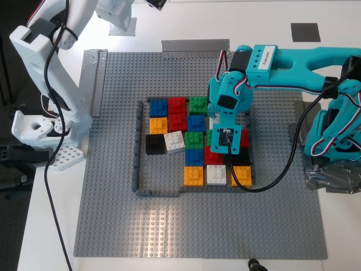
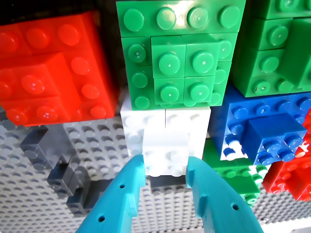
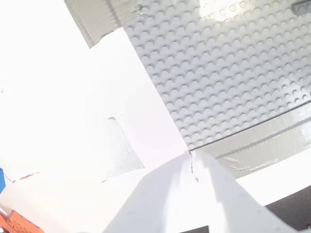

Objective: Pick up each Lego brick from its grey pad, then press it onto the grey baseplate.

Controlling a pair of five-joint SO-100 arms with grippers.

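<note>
On the grey baseplate (image 1: pixel 113 214), the white arm at the exterior view's left hides the plate's edge, and my second gripper (image 3: pixel 191 160), its white jaws pressed together on nothing, hangs over the table beside a tape strip (image 3: pixel 97 19). A second white brick (image 1: pixel 174 141) sits tilted inside the dark-grey brick frame (image 1: pixel 137 148). Toward the right, the teal arm covers several coloured bricks; my first gripper (image 2: pixel 165 167) clamps a small white brick (image 2: pixel 166 155), studs up, low among green, red and blue ones. The arm's label (image 1: pixel 263 57) reads "Follower". A grey pad (image 1: pixel 305 31) lies beyond the plate.
</note>
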